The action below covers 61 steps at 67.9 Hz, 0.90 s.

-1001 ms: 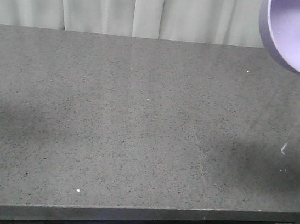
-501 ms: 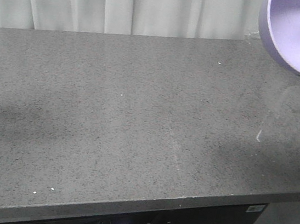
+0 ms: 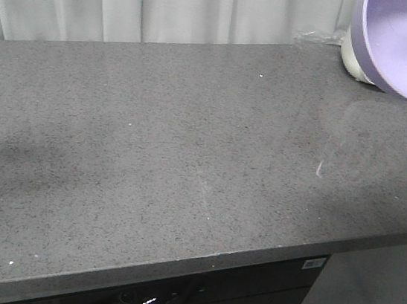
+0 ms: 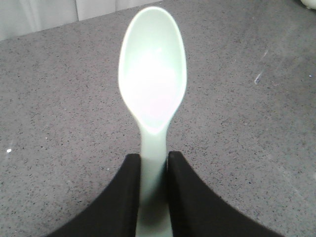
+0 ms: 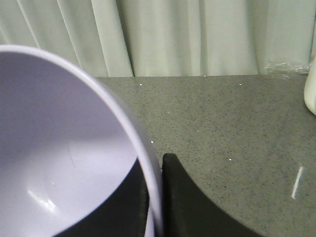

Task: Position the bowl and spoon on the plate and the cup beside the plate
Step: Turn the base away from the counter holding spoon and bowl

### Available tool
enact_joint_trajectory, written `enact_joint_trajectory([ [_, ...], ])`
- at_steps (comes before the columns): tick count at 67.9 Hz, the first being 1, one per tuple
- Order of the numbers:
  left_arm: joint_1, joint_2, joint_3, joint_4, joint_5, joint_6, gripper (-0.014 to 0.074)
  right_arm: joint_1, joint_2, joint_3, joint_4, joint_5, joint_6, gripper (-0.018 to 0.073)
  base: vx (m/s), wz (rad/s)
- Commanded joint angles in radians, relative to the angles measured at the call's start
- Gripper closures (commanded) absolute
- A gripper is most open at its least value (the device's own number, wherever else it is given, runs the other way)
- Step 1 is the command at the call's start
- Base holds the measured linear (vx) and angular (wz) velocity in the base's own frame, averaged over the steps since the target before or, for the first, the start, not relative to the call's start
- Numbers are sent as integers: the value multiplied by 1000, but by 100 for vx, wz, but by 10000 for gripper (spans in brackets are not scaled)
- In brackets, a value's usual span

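The small pale mint-green plastic spoon (image 4: 153, 74) is held by its short flat handle in the left end effector (image 4: 154, 160). The two black fingers are closed narrow on the handle. The scoop sticks out in front, open side up. It is likely held this way so that it can be laid down flat later. The spoon is up in the air and is not touching the grey speckled stone surface (image 3: 188, 157) below it.

The round lavender-purple plastic bowl (image 5: 59, 148) is pinched by its rim in the right end effector (image 5: 154, 190). One black finger is seen inside the wall and one outside. The bowl is tipped, most likely because it is gripped at only one spot on its rim. In the front view it is lifted over the far right part of the surface, well apart from the spoon at the far left. Both things are likely carried high so that nothing is bumped.

The plate and the cup are not seen in any view, so where the spoon and bowl must go cannot be told.

At the far right back of the surface, a cream-white rounded thing (image 3: 352, 63) is partly hidden behind the bowl. A white curtain (image 3: 170, 5) is hung behind everything.
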Motion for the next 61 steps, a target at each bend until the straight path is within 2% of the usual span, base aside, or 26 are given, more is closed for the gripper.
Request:
enact_joint_trajectory([
  [1, 1, -29, -23, -33, -54, 0, 604, -6, -20, -30, 50, -48, -6, 562, -2, -16],
  [61, 1, -29, -23, -33, -54, 0, 604, -6, -20, -30, 50, -49, -6, 562, -2, -16],
])
